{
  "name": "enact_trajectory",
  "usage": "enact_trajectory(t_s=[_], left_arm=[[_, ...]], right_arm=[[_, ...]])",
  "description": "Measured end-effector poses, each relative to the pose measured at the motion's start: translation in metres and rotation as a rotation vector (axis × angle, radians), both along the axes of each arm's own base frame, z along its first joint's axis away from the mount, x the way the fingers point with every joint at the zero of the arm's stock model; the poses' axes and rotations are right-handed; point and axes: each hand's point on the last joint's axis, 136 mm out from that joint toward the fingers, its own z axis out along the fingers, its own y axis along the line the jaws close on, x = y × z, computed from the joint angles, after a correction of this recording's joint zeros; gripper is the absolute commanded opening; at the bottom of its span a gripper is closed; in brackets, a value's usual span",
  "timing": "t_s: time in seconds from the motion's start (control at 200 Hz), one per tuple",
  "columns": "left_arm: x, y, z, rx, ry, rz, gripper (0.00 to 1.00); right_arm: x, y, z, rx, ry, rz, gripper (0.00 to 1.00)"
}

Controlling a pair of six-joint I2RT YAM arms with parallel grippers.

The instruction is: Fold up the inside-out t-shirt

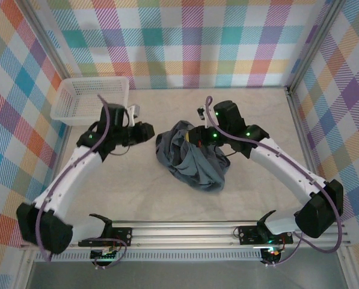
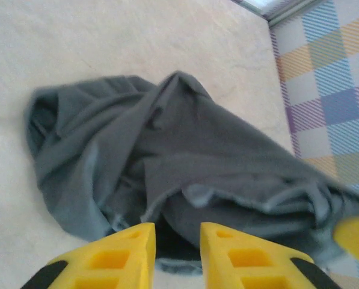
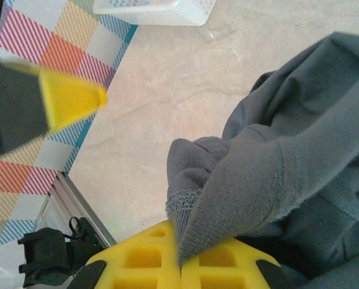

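Beige marbled counter (image 1: 137, 192), slate-grey soft-fabric t-shirt (image 1: 191, 159) crumpled at centre. The right claw (image 3: 180, 253) is clamped on a hemmed fold; the left claw (image 2: 178, 241) is slightly parted and empty at the shirt's edge.

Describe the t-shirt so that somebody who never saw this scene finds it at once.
On the pale table ringed by checked walls, look at the middle. The t-shirt lies there, a crumpled slate-grey heap of soft cloth. The basket in the far left corner is white, stiff mesh.
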Motion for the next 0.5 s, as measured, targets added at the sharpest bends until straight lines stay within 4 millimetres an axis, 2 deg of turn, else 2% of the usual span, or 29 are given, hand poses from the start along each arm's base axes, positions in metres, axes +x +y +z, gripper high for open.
enact_trajectory(t_s=[0.12,0.265,0.37,0.435,0.475,0.5], left_arm=[[-0.014,-0.020,-0.034,-0.020,0.076,-0.045,0.31],[-0.004,-0.044,-0.097,0.024,0.203,-0.078,0.41],[0.007,-0.055,-0.125,0.024,0.255,-0.092,0.43],[0.016,-0.065,-0.135,0.014,0.270,-0.112,0.42],[0.021,-0.070,-0.139,0.009,0.274,-0.125,0.38],[0.024,-0.073,-0.140,0.006,0.275,-0.129,0.31]], right_arm=[[0.002,0.000,0.000,-0.007,0.011,-0.003,0.00],[0.001,0.001,-0.002,-0.012,0.026,0.000,0.00],[0.000,0.000,-0.003,-0.014,0.032,0.001,0.00],[0.000,-0.001,-0.005,-0.020,0.037,-0.001,0.00],[-0.001,-0.002,-0.006,-0.028,0.042,-0.005,0.00],[-0.001,-0.003,-0.006,-0.033,0.045,-0.009,0.00]])
